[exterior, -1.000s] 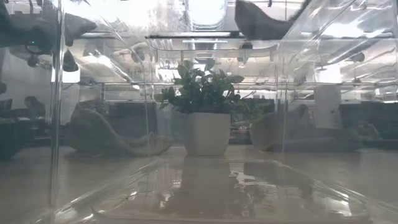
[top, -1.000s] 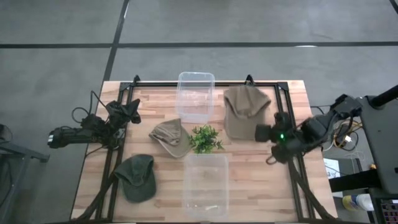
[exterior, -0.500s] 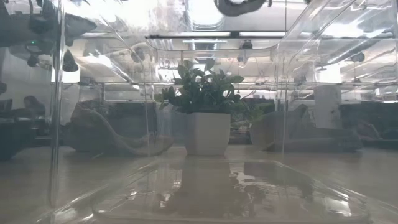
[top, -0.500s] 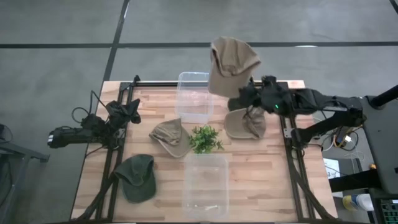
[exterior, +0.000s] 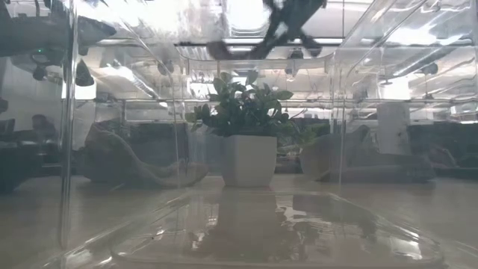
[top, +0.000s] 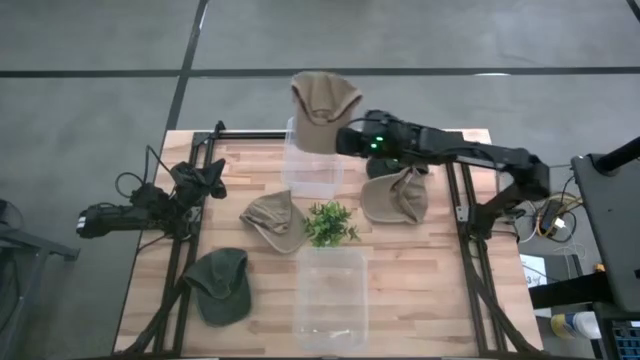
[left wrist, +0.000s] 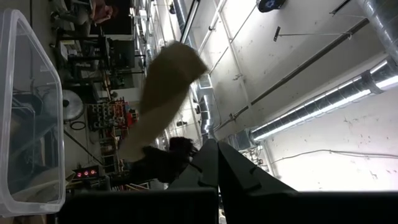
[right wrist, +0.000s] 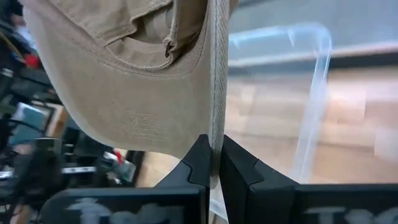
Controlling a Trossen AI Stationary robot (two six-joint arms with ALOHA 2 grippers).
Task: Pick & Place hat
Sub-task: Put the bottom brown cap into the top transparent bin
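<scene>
Our right hand (top: 345,140), clamped on a tan cap (top: 322,100), hangs over the far clear bin (top: 313,170); release remains, four caps wait.

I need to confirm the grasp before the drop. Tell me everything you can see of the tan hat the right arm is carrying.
The tan hat is soft khaki cloth with stitched seams and an inner band. It hangs limp, lifted clear of the table, over the far end of the far clear bin. The right hand is shut on a fold of its edge; nothing else touches it.
</scene>
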